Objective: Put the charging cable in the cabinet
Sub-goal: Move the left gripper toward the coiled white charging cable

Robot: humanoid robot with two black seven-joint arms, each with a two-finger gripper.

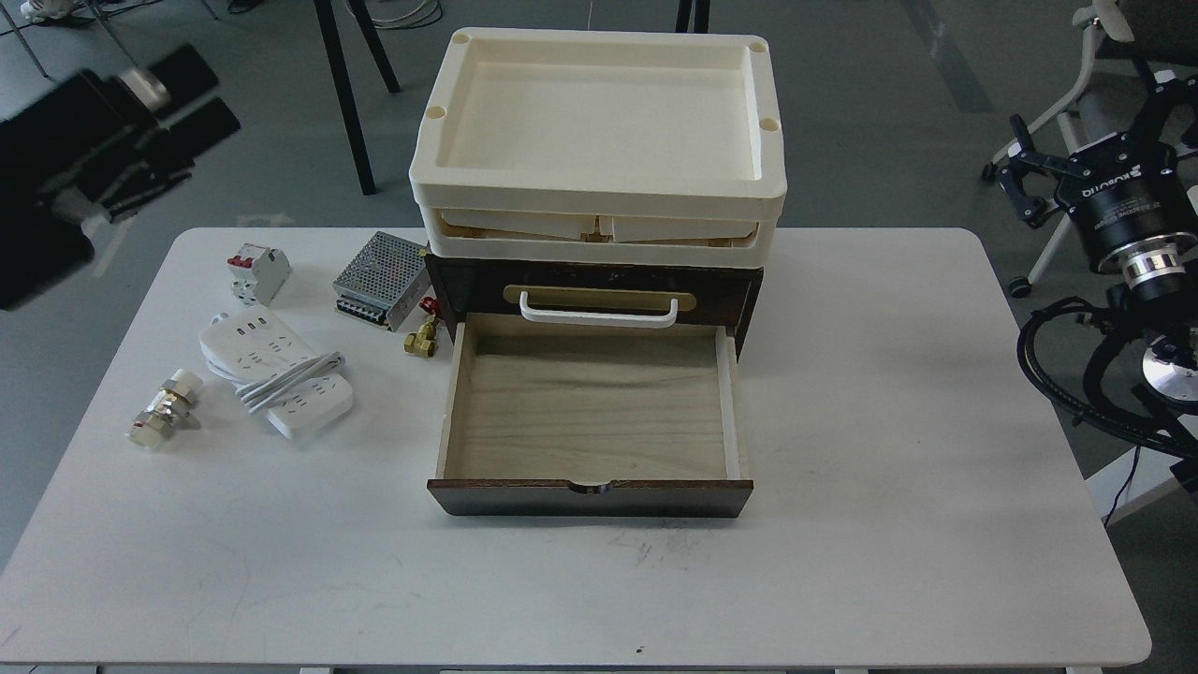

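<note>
The charging cable (277, 373), a white power strip with its cord coiled across it, lies on the left of the white table (889, 449). The cabinet (749, 290) stands at the table's middle back. Its pale wood drawer (590, 417) is pulled out and empty, below a white handle (599, 312). My left gripper (192, 94) is a dark motion blur above the floor beyond the table's far left corner, well away from the cable. My right gripper (1015, 178) hangs off the table's right side with its fingers apart and empty.
Two stacked cream trays (599, 201) sit on the cabinet. Near the cable are a white-and-red circuit breaker (256, 272), a perforated metal power supply (382, 278), a small brass valve (421, 339) and a metal fitting (161, 410). Chair legs stand behind the table.
</note>
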